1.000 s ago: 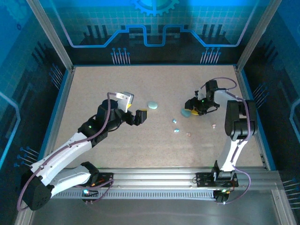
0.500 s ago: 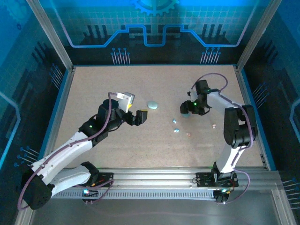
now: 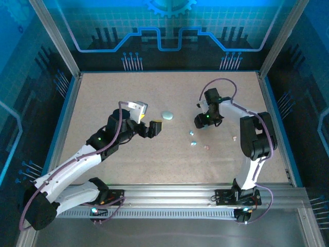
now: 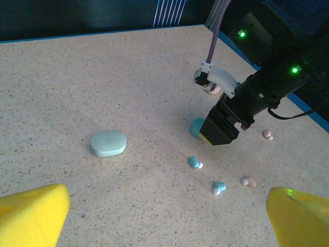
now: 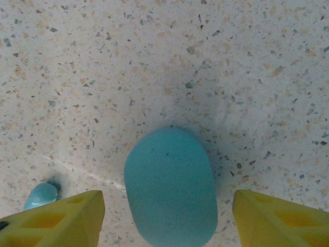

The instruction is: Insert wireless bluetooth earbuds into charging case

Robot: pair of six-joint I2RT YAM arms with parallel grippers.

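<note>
A teal oval charging case (image 5: 170, 187) lies shut on the table between the yellow fingertips of my right gripper (image 5: 169, 221), which is open with a gap on each side. In the left wrist view the right gripper (image 4: 222, 129) covers most of this case (image 4: 196, 126). A paler mint oval case (image 3: 167, 115) lies just right of my open left gripper (image 3: 154, 127). Tiny earbuds lie loose: two bluish ones (image 4: 194, 162) (image 4: 219, 186) and two pinkish ones (image 4: 249, 181) (image 4: 267, 134). One bluish earbud (image 5: 41, 195) sits beside my right gripper's left finger (image 5: 67, 218).
The speckled table (image 3: 128, 92) is bounded by a blue rim and metal frame posts (image 3: 56, 41). My right arm (image 3: 254, 134) arches over the right side. A small pinkish thing (image 4: 212, 90) lies behind the right wrist. The left gripper's yellow fingers (image 4: 31, 213) stand wide apart.
My right gripper has swung left and now hangs over the teal case, which it covers from above. The left arm and the earbuds have not moved.
</note>
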